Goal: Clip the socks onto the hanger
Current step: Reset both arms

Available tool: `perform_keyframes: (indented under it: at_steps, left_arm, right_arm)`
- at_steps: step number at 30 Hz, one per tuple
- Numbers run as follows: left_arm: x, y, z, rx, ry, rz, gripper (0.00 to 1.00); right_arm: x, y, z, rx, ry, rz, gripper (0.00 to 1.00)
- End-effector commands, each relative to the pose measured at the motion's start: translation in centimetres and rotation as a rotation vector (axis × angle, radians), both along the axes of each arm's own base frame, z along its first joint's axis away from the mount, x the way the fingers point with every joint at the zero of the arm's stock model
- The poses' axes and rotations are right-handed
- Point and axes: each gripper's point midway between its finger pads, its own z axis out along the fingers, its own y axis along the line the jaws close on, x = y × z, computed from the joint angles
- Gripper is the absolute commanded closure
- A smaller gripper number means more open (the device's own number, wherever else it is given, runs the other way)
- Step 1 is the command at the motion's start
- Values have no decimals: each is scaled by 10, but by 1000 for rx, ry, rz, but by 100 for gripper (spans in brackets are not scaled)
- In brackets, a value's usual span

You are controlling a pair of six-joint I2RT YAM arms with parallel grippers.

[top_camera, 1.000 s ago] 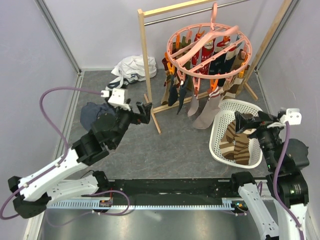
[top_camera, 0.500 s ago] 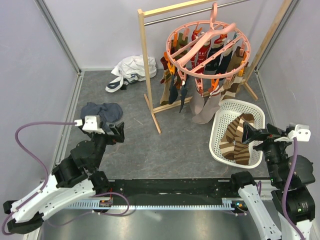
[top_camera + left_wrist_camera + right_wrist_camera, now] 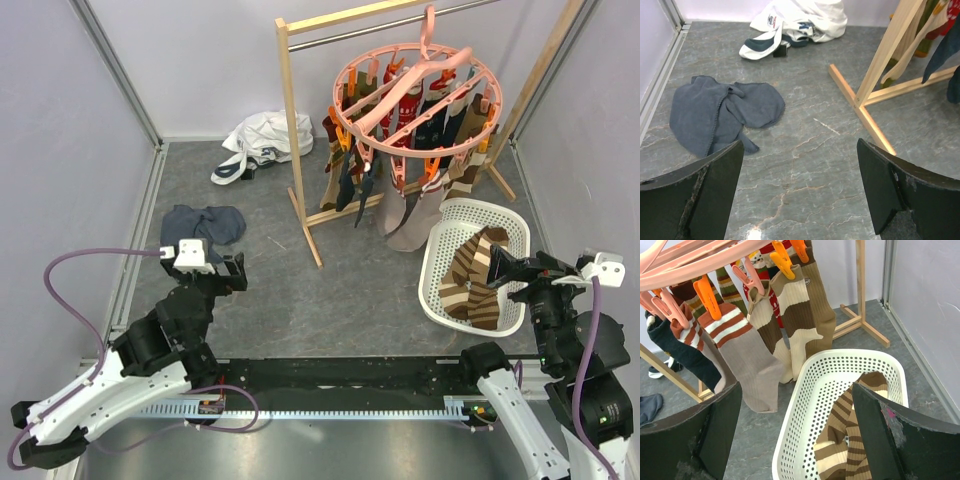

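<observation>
The round pink hanger (image 3: 400, 92) hangs by its hook from the metal bar, with several socks (image 3: 410, 225) clipped around its ring. In the right wrist view the hanger (image 3: 690, 260) shows its pink and orange clips holding striped socks (image 3: 750, 360). More brown and cream striped socks (image 3: 472, 285) lie in the white basket (image 3: 432, 255). My right gripper (image 3: 510, 270) hovers open over the basket's right side, its jaws empty (image 3: 796, 390). The left gripper (image 3: 232, 272) is open and empty above bare floor (image 3: 800, 150), well left of the hanger.
The wooden-framed rail (image 3: 296, 150) stands at the back, its foot (image 3: 860, 107) reaching toward the middle. A dark blue-grey cloth bundle (image 3: 720, 110) lies left of my left gripper. A white garment with dark trim (image 3: 800, 20) sits by the back wall. Pale walls close both sides.
The left arm has pulled back from the rail's foot toward the near left. The right arm has drawn back slightly toward the near right. Both grippers stay open.
</observation>
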Motion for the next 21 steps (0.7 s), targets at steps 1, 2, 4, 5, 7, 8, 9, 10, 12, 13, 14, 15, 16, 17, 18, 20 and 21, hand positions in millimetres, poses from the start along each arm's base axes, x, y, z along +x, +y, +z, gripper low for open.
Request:
perform_keyframes:
  at_steps: [1,2,4,5,7,8,9,10,12,13,14,15,16,17,18,20,21]
  left_arm:
    - [4,2,3,57,7,32,0]
    - [4,2,2,58,9,32,0]
    - [4,2,1,52,12,31,0]
    - [4,2,1,52,13,30,0]
    - [3,3,2,53,9,31,0]
    - [3,3,2,55,8,31,0]
    - [3,3,3,60,6,30,0]
    - [3,4,3,63,6,31,0]
    - [4,4,3,80,9,32,0]
    - [5,4,3,90,10,39,0]
    - [5,5,3,96,11,43,0]
    - [5,5,2,100,12,46,0]
    - [5,6,2,104,12,50,0]
    - [5,6,2,103,13,49,0]
    - [5,5,2,102,14,48,0]
    - [5,5,2,96,13,50,0]
    - [5,5,2,96,13,48,0]
  right_arm:
    - [0,-3,0,23,-8,-20,2]
    - [0,-3,0,21,-6,-16,2]
    - [0,-3,1,20,-6,-14,2]
    - [0,-3,2,15,-6,-17,2]
    - [1,-3,1,12,-1,-16,2]
    - [3,-3,0,13,1,-17,2]
    - [3,-2,-2,13,7,-18,2]
    - [4,-2,-2,14,7,-16,2]
    - [5,-1,-3,13,10,-11,2]
    - [5,-1,-3,13,10,-14,2]
    - [5,-1,-3,16,11,-13,2]
    - [5,-1,-3,14,11,-13,2]
    - [5,-1,-3,15,13,-14,2]
    - [4,-2,0,16,7,-16,2]
    - [4,-1,0,10,7,-13,2]
    - [3,-3,3,3,1,-16,2]
    - [2,-3,4,-4,0,-18,2]
